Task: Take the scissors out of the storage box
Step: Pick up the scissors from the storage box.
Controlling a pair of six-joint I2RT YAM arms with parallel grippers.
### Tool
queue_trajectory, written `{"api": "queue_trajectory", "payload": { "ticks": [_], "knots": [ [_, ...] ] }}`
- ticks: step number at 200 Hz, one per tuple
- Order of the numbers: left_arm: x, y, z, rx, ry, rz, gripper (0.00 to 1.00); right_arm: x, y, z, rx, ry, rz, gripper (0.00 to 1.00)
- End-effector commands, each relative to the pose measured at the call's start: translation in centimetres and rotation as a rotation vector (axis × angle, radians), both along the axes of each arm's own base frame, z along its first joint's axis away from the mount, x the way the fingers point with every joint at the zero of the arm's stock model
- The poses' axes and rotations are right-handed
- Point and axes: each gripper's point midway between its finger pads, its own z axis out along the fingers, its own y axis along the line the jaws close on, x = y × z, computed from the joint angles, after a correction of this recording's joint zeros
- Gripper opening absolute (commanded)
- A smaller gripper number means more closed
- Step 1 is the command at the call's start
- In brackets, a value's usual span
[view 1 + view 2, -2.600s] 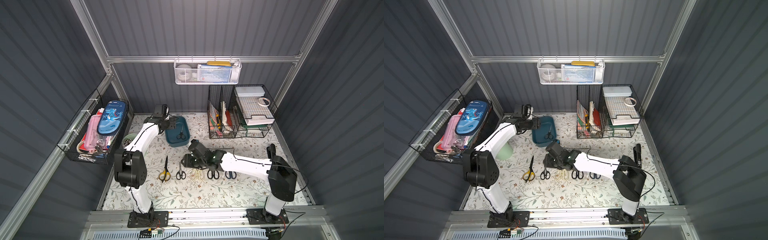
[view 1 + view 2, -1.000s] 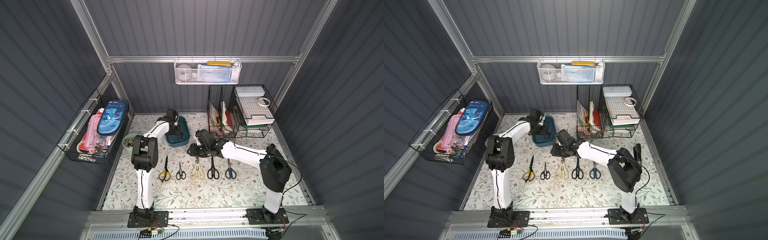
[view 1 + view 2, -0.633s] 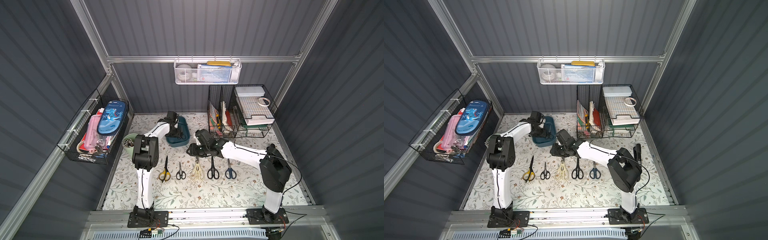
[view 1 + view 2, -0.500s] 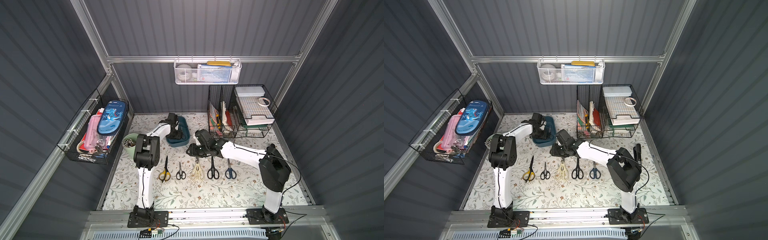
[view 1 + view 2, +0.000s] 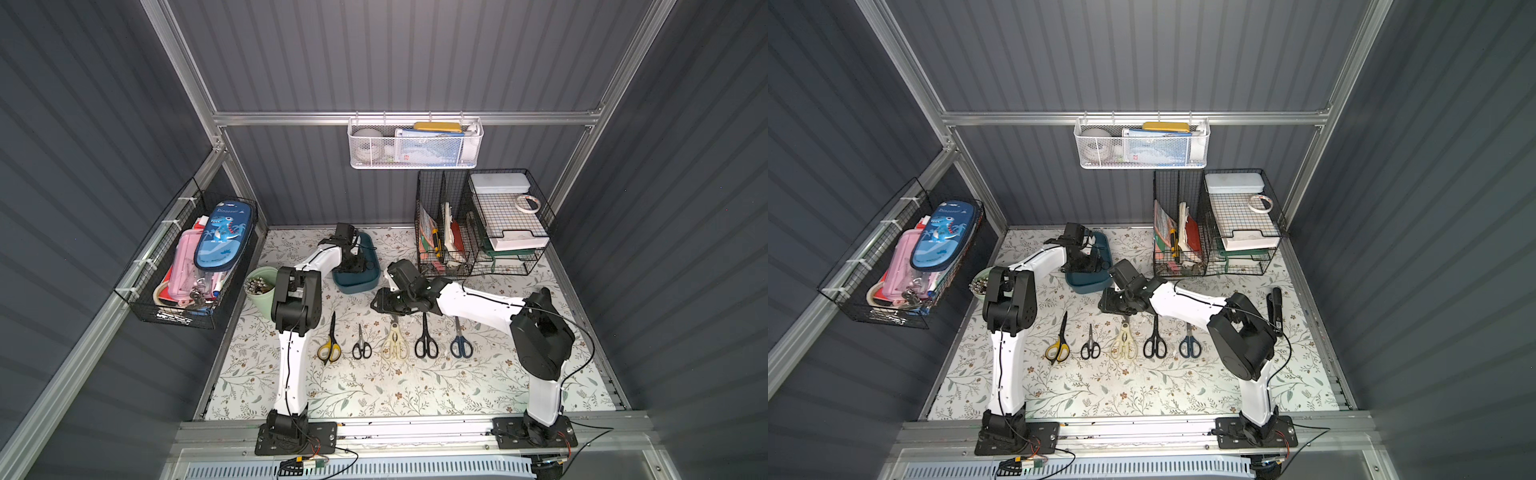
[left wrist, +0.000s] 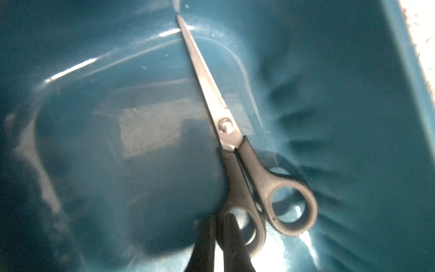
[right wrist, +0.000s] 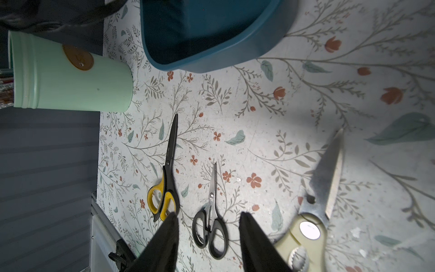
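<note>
The teal storage box (image 5: 357, 286) (image 5: 1090, 287) stands at the back left of the table. My left gripper (image 5: 358, 262) (image 6: 220, 217) is down inside it, shut on the rim of a handle ring of black-handled scissors (image 6: 235, 146) lying on the box floor (image 6: 353, 94). Several other scissors lie in a row on the table: yellow-and-black (image 5: 329, 349), small black (image 5: 361, 347), cream (image 5: 395, 345), black (image 5: 426, 343) and dark blue (image 5: 461, 343). My right gripper (image 5: 380, 305) (image 7: 209, 214) hangs open and holds nothing above the row, between the box and the cream pair.
A pale green cup (image 5: 261, 286) (image 7: 70, 82) stands left of the box. Black wire baskets (image 5: 478, 232) fill the back right corner. Another wire basket (image 5: 195, 266) hangs on the left wall, a white mesh one (image 5: 415, 143) on the back wall. A black tool (image 5: 1276, 307) lies far right.
My left gripper has reached down into the box and closed from partly open onto the scissors' handle. My right gripper has lifted off the row and has since stayed still and open.
</note>
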Motion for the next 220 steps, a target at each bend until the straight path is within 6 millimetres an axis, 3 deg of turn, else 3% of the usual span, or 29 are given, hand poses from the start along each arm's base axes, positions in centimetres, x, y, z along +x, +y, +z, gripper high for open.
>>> {"api": "queue_trajectory", "payload": {
  "ticks": [1, 27, 53, 73, 120, 157, 190, 220],
  "knots": [
    [-2.9, 0.3, -4.1, 0.010, 0.138, -0.028, 0.00, 0.6, -0.2, 1.3, 0.013, -0.021, 0.002, 0.46],
    [-1.7, 0.2, 0.1, 0.004, 0.037, -0.046, 0.00, 1.1, -0.6, 1.9, 0.009, -0.036, 0.003, 0.46],
    [-0.8, 0.2, 6.4, -0.012, -0.113, -0.047, 0.00, 2.0, -1.6, 3.2, 0.001, -0.071, 0.001, 0.48],
    [-1.0, 0.2, 9.9, -0.011, -0.193, -0.075, 0.00, 3.1, -2.5, 4.7, 0.007, -0.103, -0.013, 0.51],
    [-2.7, -0.1, 13.7, -0.030, -0.261, -0.116, 0.00, 6.9, -4.1, 8.8, 0.032, -0.219, -0.041, 0.56],
    [-4.8, -2.0, 17.2, -0.070, -0.338, -0.197, 0.00, 9.5, -3.8, 12.9, 0.083, -0.291, -0.050, 0.60],
    [-6.4, -3.5, 18.6, -0.104, -0.370, -0.243, 0.00, 11.2, -2.9, 13.4, 0.123, -0.271, -0.019, 0.61],
    [-7.2, -3.7, 19.0, -0.129, -0.374, -0.246, 0.00, 12.4, -3.0, 12.6, 0.117, -0.249, -0.017, 0.62]
  ]
}}
